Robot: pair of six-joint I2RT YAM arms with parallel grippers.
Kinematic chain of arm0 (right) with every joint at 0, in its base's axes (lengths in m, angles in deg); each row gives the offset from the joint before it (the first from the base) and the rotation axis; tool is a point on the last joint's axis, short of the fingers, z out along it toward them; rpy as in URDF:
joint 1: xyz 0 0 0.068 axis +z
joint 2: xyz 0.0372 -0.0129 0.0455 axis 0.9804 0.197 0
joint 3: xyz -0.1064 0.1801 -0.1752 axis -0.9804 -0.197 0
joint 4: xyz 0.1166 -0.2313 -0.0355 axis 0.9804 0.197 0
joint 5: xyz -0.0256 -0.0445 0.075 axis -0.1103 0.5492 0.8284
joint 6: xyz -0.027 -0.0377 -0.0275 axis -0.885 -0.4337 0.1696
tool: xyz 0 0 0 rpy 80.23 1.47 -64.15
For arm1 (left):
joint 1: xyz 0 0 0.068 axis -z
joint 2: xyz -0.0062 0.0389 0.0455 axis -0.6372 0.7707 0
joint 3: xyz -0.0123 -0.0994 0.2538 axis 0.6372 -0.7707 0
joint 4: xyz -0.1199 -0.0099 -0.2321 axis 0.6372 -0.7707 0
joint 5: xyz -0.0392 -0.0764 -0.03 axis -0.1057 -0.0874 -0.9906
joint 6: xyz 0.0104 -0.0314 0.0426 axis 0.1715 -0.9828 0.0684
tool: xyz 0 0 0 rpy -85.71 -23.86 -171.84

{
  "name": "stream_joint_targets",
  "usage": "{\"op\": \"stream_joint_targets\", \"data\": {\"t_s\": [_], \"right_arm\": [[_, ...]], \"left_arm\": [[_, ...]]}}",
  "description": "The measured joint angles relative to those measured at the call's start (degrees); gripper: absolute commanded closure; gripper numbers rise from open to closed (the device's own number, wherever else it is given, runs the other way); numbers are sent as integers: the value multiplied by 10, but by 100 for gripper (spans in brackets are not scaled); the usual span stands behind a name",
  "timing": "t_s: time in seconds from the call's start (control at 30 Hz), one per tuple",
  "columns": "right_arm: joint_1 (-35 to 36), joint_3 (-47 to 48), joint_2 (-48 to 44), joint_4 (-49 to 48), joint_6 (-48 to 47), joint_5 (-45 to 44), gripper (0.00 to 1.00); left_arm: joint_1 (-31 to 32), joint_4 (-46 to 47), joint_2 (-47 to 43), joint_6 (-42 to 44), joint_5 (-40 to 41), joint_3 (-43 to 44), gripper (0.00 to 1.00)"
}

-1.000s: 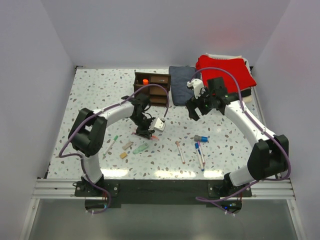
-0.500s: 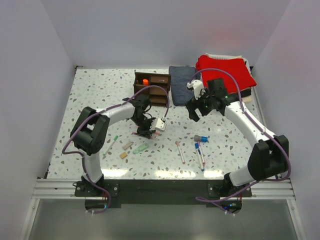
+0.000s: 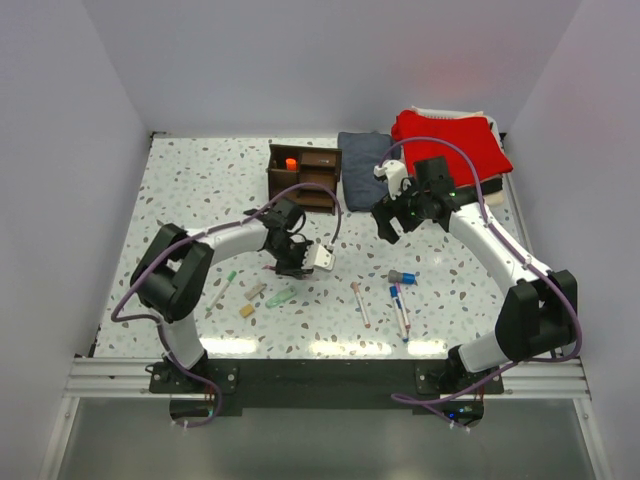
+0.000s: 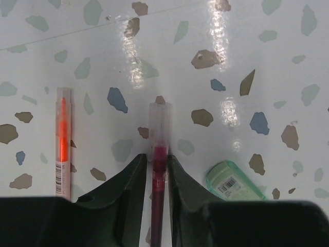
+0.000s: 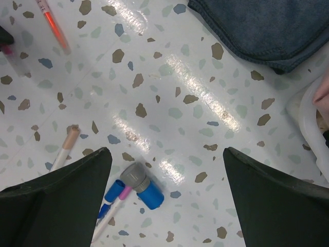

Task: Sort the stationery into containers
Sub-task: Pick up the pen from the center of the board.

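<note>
**STATIONERY SORTING: END EFFECTOR AND CONTAINER STATUS**

**Left end effector.** The left end effector (image 4: pixel 157 157) is low over the table (image 4: pixel 257 51). Its jaws are nearly closed and press on both sides of a red pen (image 4: pixel 159 123). The pen's clear cap projects ahead of the fingertips. An orange pen (image 4: pixel 62 144) lies just outside one finger, parallel to the red pen and apart from it. A pale green piece (image 4: pixel 234 180) with a barcode label lies just outside the other finger. Two small tan blocks (image 3: pixel 247 310) lie behind this end effector, toward the arm bases.

**Container.** The dark brown wooden organizer (image 3: pixel 320 157) stands beyond the left end effector, on the far side of the table and well apart from it. An orange-topped item (image 3: pixel 291 163) stands upright in its rear left compartment. The contents of the other compartments cannot be made out.

**Right end effector.** The right end effector (image 5: pixel 165 151) hangs above the table with its jaws spread wide and nothing between them. A grey-and-blue capped item (image 5: pixel 141 189) lies just below it, nearer one finger. A tan-tipped pen (image 5: pixel 66 146) lies beyond that same finger. A folded dark blue cloth (image 5: pixel 267 31) lies ahead of the end effector, and a red cloth (image 3: pixel 450 140) lies beside the blue one.
</note>
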Motion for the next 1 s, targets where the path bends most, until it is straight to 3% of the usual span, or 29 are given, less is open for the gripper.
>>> {"op": "stream_joint_targets", "data": {"t_s": [0.3,0.4,0.43,0.5,0.73,0.87,1.0], "right_arm": [[0,0,0,0,-4,0,7],[0,0,0,0,-6,0,9],[0,0,0,0,-7,0,11],[0,0,0,0,-8,0,12],[0,0,0,0,-8,0,12],[0,0,0,1,-8,0,12],[0,5,3,4,-8,0,12]], "left_arm": [[11,3,36,-64,9,46,70],[10,3,37,-74,9,48,80],[10,4,39,-75,9,50,91],[10,1,42,-78,8,54,100],[5,-24,43,-70,-16,68,100],[-8,-139,43,-46,-54,107,100],[-44,-246,43,-17,-136,254,100]]}}
